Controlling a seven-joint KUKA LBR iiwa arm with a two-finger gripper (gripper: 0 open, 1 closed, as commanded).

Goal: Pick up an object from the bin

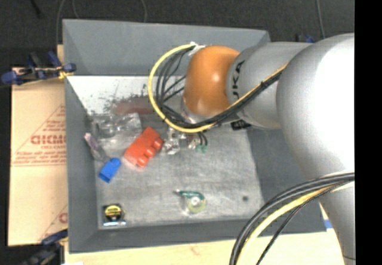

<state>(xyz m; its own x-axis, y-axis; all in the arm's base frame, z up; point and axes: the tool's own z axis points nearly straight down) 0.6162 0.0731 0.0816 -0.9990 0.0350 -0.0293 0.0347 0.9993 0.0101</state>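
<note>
- Orange-red ridged block (143,147) lying askew on the floor, left of centre, just left of the pincer (178,142); nearest thing to it, so judged the likeliest pick, though not certain.
- Not lifted yet: flat on the floor, with nothing visibly gripped.
- Pincer down low near the floor, tucked under the orange wrist cover (209,82) and its looped cables; cannot tell whether released or clenched, nor whether touching the block or merely beside it.
- Small green thing (201,147) just right of the pincer, too small to identify.
- Further left, a blue block (109,169) near the orange-red one's near-left end, apart from it.
- Clear plastic piece (114,126) further back on the left, close to the far-left corner of the floor.
- Well apart, toward the near side: a pale green-and-clear thing (193,201) around the middle, and a round yellow-and-black thing (112,213) in the near-left corner.
- All inside the grey bin (167,49).
- Judged progress: approach apparently made, pincer at working height; grasp unconfirmed, lift and removal from the bin left to do.
</note>
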